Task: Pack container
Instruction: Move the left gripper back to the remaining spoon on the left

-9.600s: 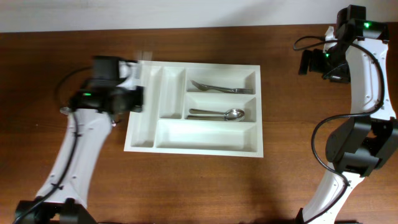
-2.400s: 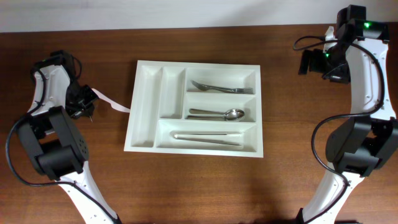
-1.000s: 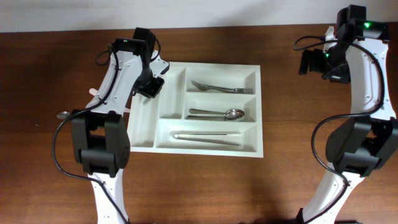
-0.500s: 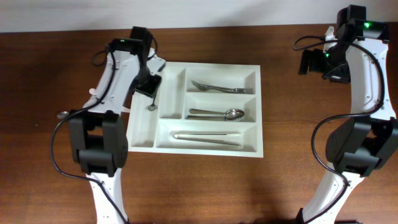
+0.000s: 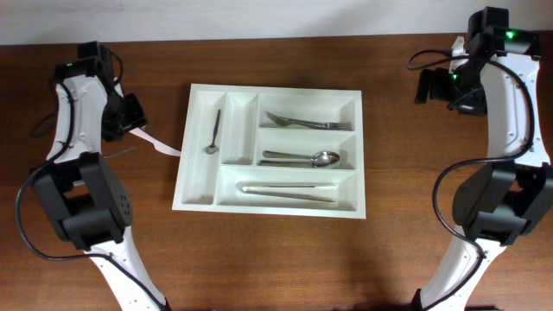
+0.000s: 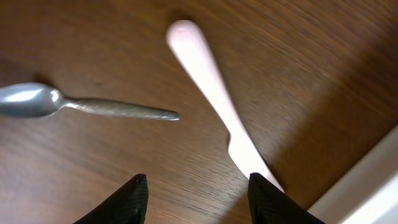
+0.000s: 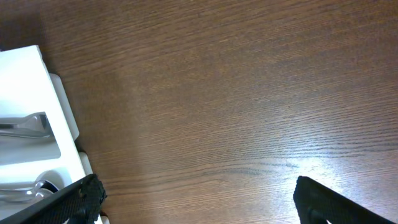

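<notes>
Your left claw (image 6: 198, 202) gapes empty over the knife (image 6: 202, 68); lower, pinch it, then carry it to the tray (image 5: 194, 177).

Your left arm (image 5: 76, 104) is drawn back to the far left edge, and the left gripper (image 6: 198, 198) is held low with its jaws parted, seemingly gripping nothing. Your right arm (image 5: 511, 108) stands far right, and the right gripper (image 7: 202, 200) is spread wide.
</notes>
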Tool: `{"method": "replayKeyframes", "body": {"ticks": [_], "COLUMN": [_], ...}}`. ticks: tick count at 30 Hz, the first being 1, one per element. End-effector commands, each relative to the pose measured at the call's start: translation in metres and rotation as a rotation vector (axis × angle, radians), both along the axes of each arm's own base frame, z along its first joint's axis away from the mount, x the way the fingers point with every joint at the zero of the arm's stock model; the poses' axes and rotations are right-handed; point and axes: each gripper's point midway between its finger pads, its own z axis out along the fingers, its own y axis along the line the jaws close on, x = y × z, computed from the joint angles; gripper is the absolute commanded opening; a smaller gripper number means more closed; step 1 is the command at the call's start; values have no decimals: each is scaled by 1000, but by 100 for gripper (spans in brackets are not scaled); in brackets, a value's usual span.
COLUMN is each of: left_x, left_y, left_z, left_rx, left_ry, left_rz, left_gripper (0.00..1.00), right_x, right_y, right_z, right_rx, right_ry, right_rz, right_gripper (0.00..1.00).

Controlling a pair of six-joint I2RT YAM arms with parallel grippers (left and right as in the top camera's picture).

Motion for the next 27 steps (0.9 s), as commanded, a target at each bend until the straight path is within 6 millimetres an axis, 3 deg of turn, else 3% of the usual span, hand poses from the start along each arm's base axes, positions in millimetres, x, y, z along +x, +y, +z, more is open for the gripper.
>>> {"method": "replayKeyframes", "body": {"ticks": [1,8,18,27], "left_x": [-5,-18,-42,-58], "left_y": [21,56,84,106], "left_z": [17,19,-11,-23], "left_rx": [75,185,-84,-244], "left_ry": [-23,25,-8,-72], "left_rz": [154,56,207,280], "left_gripper": [54,54,51,49], "right_x": [2,2,2,2], "right_y": [1,1,1,1], "right_z": [10,10,10,10], "right_rx": [-6,-6,-6,-6], "right_ry": [-25,-25,-25,-25], "right_rz": [-2,-2,-2,-2], "right_gripper": [99,99,99,99]}}
